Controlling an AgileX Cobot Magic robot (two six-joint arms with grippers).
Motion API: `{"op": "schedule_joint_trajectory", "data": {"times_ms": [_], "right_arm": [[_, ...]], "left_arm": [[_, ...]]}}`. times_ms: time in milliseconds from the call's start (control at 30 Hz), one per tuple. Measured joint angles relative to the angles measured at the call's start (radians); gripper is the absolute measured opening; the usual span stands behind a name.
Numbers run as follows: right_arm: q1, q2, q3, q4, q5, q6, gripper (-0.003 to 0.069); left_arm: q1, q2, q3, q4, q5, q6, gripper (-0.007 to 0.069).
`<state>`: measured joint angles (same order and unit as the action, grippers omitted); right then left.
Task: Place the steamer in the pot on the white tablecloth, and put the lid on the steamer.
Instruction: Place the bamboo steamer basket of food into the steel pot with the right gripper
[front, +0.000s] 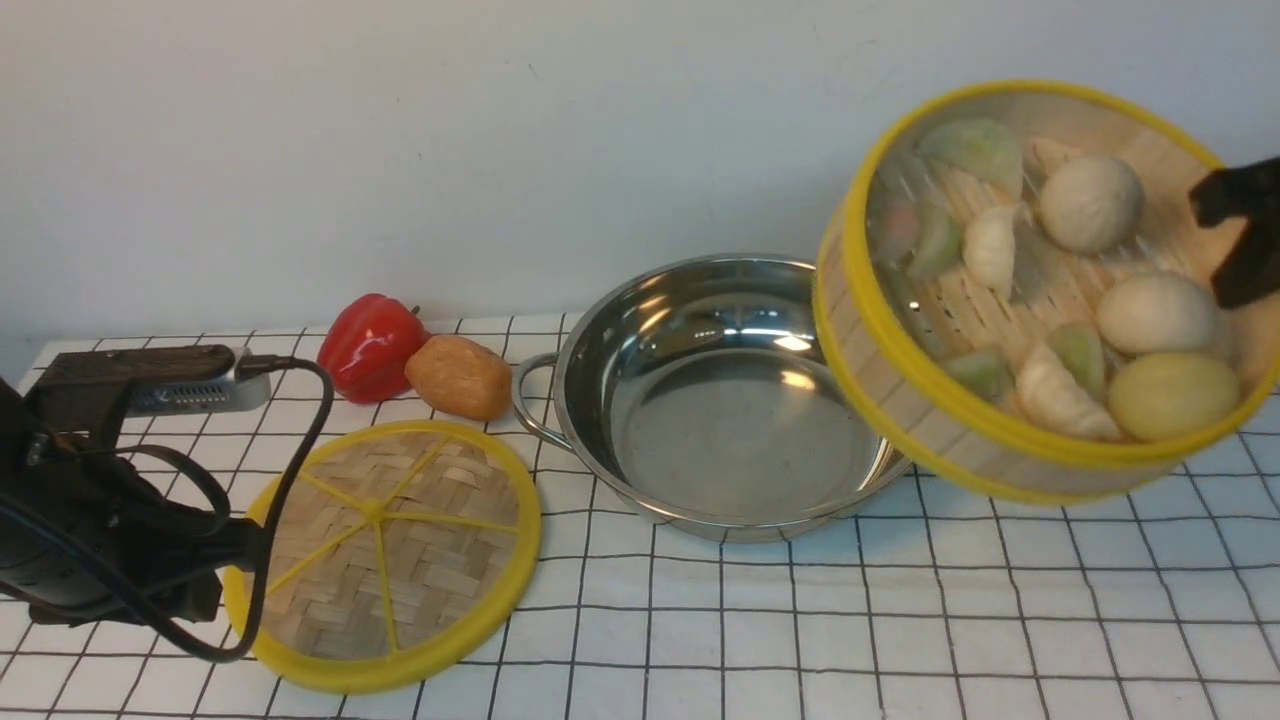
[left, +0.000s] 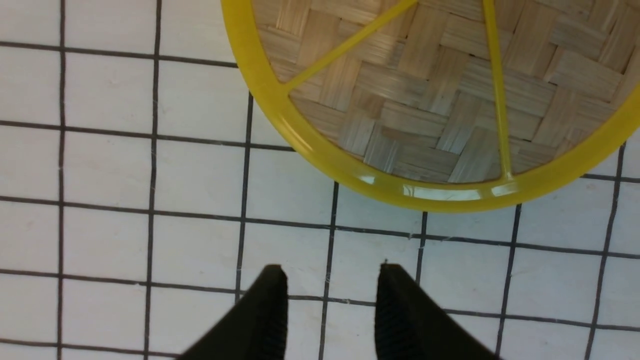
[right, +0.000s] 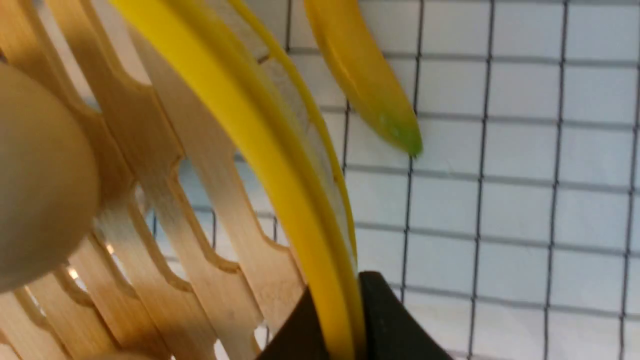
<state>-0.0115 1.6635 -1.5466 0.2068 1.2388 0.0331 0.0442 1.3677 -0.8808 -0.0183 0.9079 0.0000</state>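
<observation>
Steamer (front: 930, 395) up in the air at R, tilted, pot still w/o it

Steamer is nearest the cam, held by its rim, open side tipped twd cam. Inside: round buns (front: 1090, 203), pleated dumplings (front: 990, 250), a smooth yellowish oval piece (front: 1175, 397) + pale green pieces (front: 975, 150). R jaws (right: 341, 300) are closed on the yellow rim, one finger each side.

Pot (front: 740, 430) sits upright on the white tablecloth (front: 780, 620), approx. mid-table. Steamer overlaps pot's R side in front view; can't tell if they touch.

Lid (front: 440, 580) lies flat on the cloth, L of pot, spokes up. L jaws (left: 331, 280) are partly open w/ nothing btwn them, above the cloth near the lid's rim.

Red bell pepper (front: 370, 345) + brown potato (front: 460, 377) are side by side behind the lid, L of pot. R wrist view also has a banana (right: 367, 80), green tip, on the cloth beyond the steamer's outer wall.
</observation>
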Motion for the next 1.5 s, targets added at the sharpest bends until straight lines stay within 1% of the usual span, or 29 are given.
{"op": "schedule_joint_trajectory", "data": {"times_ms": [100, 167, 233, 267, 333, 467, 567, 700, 1033, 1400, 1500], "right_arm": [[0.042, 0.083, -0.077, -0.008, 0.000, 0.004, 0.0055], [0.116, 0.188, -0.187, -0.026, 0.002, 0.022, 0.0055], [0.155, 0.245, -0.251, -0.036, 0.006, 0.036, 0.0055], [0.155, 0.245, -0.259, -0.037, 0.006, 0.038, 0.0055], [0.206, 0.335, -0.358, -0.040, 0.008, 0.057, 0.0055], [0.252, 0.446, -0.492, -0.036, 0.008, 0.090, 0.0055], [0.265, 0.501, -0.541, -0.030, 0.006, 0.099, 0.0055], [0.270, 0.550, -0.553, -0.030, 0.008, 0.101, 0.0055], [0.270, 0.629, -0.564, -0.037, 0.010, 0.101, 0.0055], [0.271, 0.678, -0.627, -0.034, 0.010, 0.100, 0.0055], [0.283, 0.698, -0.628, -0.041, 0.008, 0.100, 0.0055]], "left_arm": [[0.000, 0.005, 0.000, -0.007, 0.000, 0.000, 0.0243], [0.000, 0.008, 0.000, -0.025, -0.001, 0.000, 0.0243], [0.000, 0.008, 0.000, -0.035, -0.004, 0.000, 0.0243], [0.000, 0.008, 0.000, -0.038, -0.004, 0.000, 0.0243], [0.000, 0.008, 0.000, -0.053, -0.008, 0.023, 0.0243], [0.000, 0.008, 0.000, -0.088, -0.009, 0.069, 0.0243], [0.000, 0.008, 0.000, -0.111, -0.015, 0.076, 0.0243], [0.000, 0.008, 0.000, -0.127, -0.019, 0.082, 0.0243], [0.000, 0.008, 0.000, -0.128, -0.024, 0.082, 0.0243], [0.000, 0.008, 0.000, -0.128, -0.025, 0.089, 0.0243], [0.000, 0.008, 0.000, -0.128, -0.025, 0.089, 0.0243]]}}
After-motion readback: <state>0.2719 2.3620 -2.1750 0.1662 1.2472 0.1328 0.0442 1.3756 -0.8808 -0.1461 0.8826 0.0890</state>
